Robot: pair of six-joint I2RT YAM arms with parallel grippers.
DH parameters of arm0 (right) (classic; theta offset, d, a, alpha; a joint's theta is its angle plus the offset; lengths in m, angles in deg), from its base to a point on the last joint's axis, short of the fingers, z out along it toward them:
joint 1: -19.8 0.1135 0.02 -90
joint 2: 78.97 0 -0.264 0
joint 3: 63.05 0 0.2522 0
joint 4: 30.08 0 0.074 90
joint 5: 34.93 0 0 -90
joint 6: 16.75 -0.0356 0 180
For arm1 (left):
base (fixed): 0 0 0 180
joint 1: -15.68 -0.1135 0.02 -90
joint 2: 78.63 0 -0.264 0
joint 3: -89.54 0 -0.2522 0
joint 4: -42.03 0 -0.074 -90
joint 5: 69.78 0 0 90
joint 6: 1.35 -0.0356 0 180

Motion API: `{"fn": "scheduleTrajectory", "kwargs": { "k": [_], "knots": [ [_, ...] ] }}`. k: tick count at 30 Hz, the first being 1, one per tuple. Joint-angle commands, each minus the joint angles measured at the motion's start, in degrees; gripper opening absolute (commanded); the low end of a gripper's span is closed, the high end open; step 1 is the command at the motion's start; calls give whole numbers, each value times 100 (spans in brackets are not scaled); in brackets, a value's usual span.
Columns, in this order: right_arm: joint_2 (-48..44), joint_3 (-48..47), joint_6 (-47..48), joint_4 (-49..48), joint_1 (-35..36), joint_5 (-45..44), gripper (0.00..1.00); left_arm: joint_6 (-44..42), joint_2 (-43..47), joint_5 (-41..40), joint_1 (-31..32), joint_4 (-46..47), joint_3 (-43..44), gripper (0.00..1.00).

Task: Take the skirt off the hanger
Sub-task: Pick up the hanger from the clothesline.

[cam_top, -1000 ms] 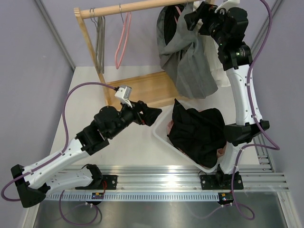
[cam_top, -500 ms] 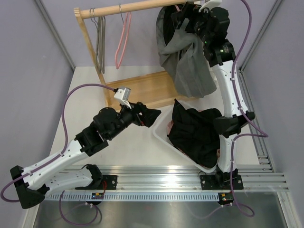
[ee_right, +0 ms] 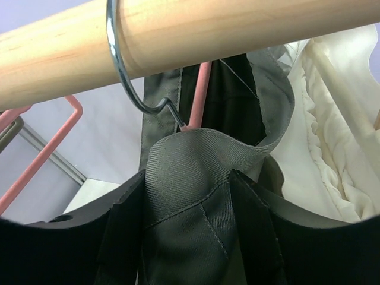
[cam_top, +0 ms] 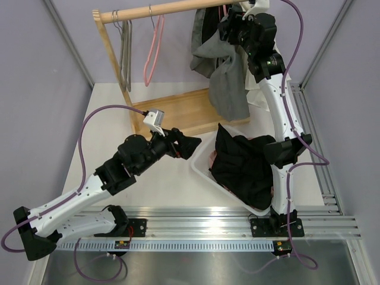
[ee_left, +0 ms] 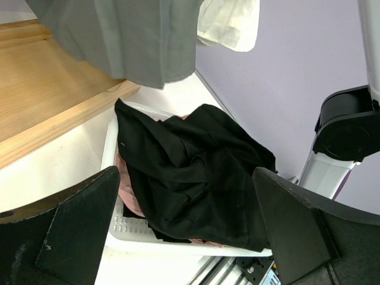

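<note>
Checking in on the skirt job: I had the right gripper (cam_top: 230, 27) up at the top of the overhead frame, right of centre. Its fingers were closing around a fold of the grey skirt (ee_right: 190, 166) at the waistband. That fold sat just under the hook of the pink hanger (ee_right: 200, 89), which was looped over the wooden rail (ee_right: 249, 24). From the pincer the skirt hung down the frame, long axis pointing toward the basket (ee_left: 110, 148). My guess was the pull had to slide it off the hanger, not straight down. The left gripper (cam_top: 191, 144) was spread wide mid-frame, well apart from the skirt, so the right arm was nearer.
</note>
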Motion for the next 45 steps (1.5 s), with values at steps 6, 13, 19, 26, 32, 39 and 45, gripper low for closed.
{"fn": "scheduleTrajectory", "kwargs": {
  "k": [6, 13, 19, 26, 32, 39, 45],
  "knots": [
    [104, 47, 161, -186, -38, -251, 46, 40, 101, -127, -6, 237, -24, 99],
    [122, 109, 117, -107, -178, -59, 19, 66, 171, -153, -6, 237, -94, 99],
    [34, 109, 64, -116, -354, 390, 0, 75, 136, -136, -6, 254, -94, 99],
    [-124, -32, 179, -414, -459, 1093, 0, 84, 118, -127, -6, 246, -77, 99],
    [-300, -260, 100, -669, -460, 1287, 0, 84, 145, -162, -14, 210, -77, 99],
    [-493, -436, -76, -635, -468, 1542, 0, 93, 136, -144, -14, 210, -50, 99],
    [-607, -506, -59, -626, -468, 1560, 0, 119, 127, -127, -6, 201, -24, 99]
  ]
}}
